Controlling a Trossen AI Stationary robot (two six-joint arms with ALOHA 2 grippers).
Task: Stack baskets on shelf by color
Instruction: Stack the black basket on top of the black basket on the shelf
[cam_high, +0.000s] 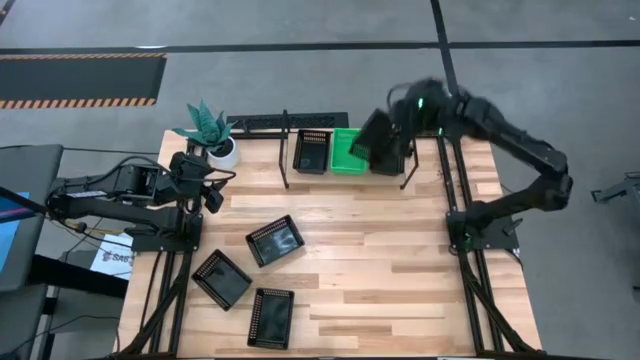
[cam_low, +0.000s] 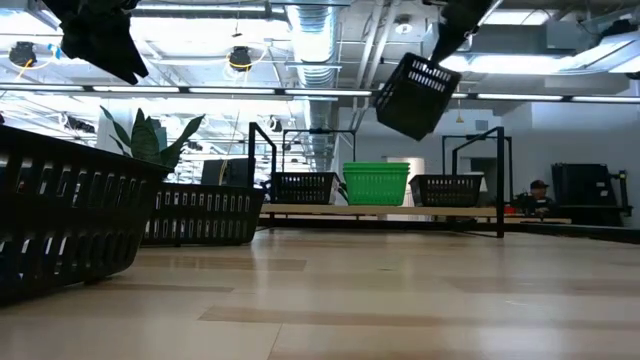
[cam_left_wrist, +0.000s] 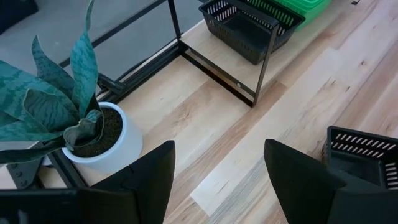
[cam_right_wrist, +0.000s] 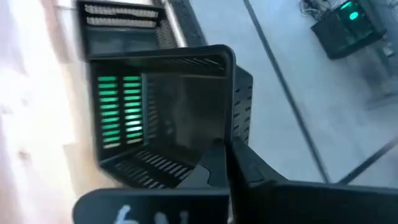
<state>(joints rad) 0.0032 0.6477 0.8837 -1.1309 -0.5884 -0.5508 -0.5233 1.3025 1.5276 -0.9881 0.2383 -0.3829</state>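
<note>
My right gripper (cam_high: 398, 122) hangs over the shelf's (cam_high: 285, 150) right end at the far edge, shut on a black basket (cam_low: 415, 95) that is tilted in the air. On the shelf rest a black basket (cam_high: 311, 150), a green basket (cam_high: 347, 150) and another black basket (cam_low: 447, 189). Three more black baskets (cam_high: 275, 240) (cam_high: 221, 278) (cam_high: 271, 317) lie on the table at front left. My left gripper (cam_left_wrist: 217, 180) stands open at the left, near the plant, with nothing between its fingers. My right gripper holds the black basket by the rim of one wall (cam_right_wrist: 211, 152), close to a corner. The wall is pinched with one finger inside the basket and one outside (cam_right_wrist: 249, 168). The basket hangs tilted below and ahead of the fingers, clear of the shelf and the baskets on it.
A teal plant in a white pot (cam_high: 212, 135) stands at the far left corner beside the shelf. The shelf's upright rods (cam_left_wrist: 264, 62) rise at its two ends. Bare wood (cam_high: 400, 280) fills the table's middle and right.
</note>
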